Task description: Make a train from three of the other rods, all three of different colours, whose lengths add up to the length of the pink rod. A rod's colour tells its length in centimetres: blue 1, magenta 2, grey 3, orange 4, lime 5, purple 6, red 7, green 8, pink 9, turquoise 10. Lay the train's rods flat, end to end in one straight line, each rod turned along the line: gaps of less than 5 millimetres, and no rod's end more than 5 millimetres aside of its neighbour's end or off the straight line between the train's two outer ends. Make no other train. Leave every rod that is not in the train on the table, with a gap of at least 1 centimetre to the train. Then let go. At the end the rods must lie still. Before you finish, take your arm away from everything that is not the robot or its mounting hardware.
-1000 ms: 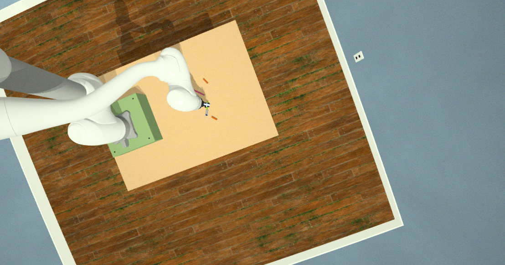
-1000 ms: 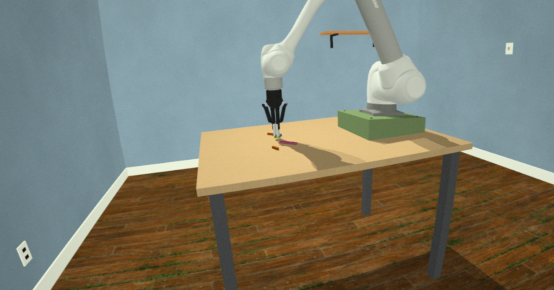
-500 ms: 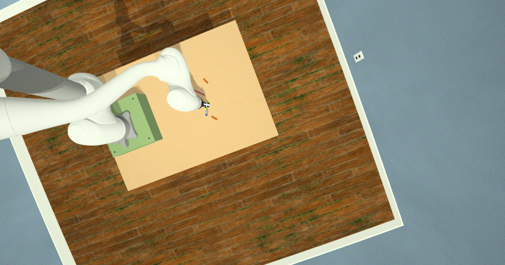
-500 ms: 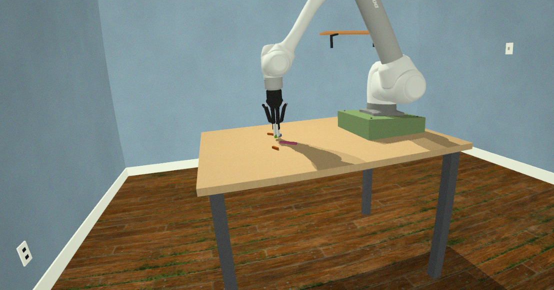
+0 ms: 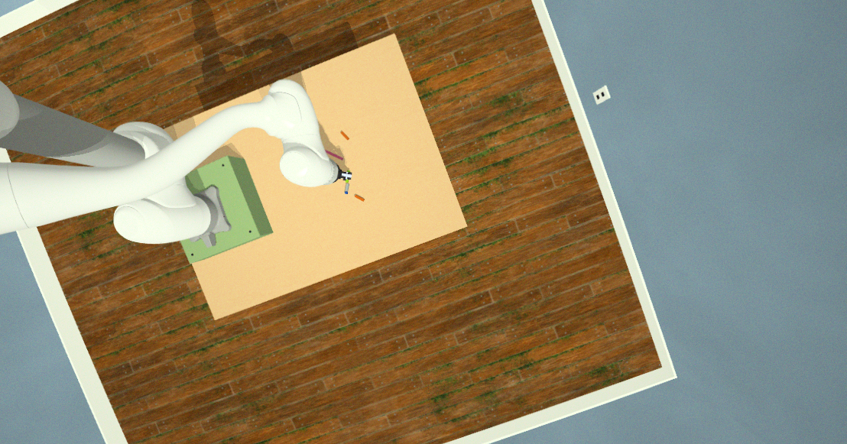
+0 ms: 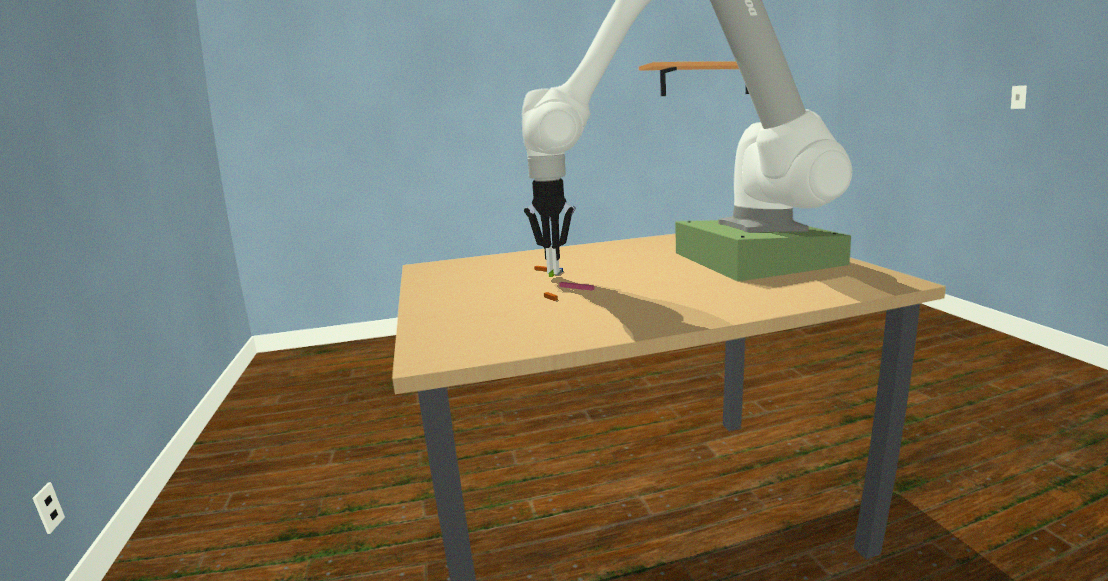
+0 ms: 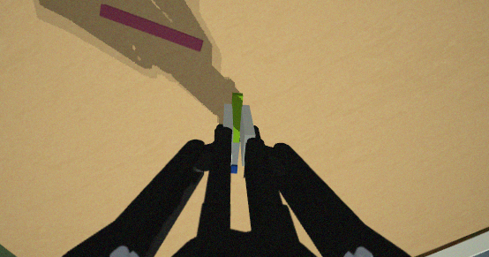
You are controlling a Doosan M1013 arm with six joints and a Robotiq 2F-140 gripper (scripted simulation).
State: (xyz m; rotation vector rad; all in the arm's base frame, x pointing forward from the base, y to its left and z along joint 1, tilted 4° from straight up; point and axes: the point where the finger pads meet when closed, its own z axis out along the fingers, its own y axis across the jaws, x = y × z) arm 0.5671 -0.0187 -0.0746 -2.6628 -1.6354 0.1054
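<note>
My gripper (image 7: 236, 117) is shut on the lime rod (image 7: 236, 114) and holds it low over the table, near the middle; I cannot tell whether the rod touches the top. It shows in the side view too (image 6: 552, 259), with the lime rod (image 6: 551, 273) at its tips. Right behind the lime rod, a grey rod (image 5: 346, 186) and a blue rod (image 5: 345, 192) lie end to end; the blue rod (image 7: 234, 169) shows between my fingers. The pink rod (image 7: 151, 27) (image 5: 333, 153) lies in the arm's shadow to the far left.
Two orange rods lie on the table, one beyond the pink rod (image 5: 344, 135) and one beside the blue rod (image 5: 358, 197). The arm's green base block (image 5: 228, 206) stands at the table's back.
</note>
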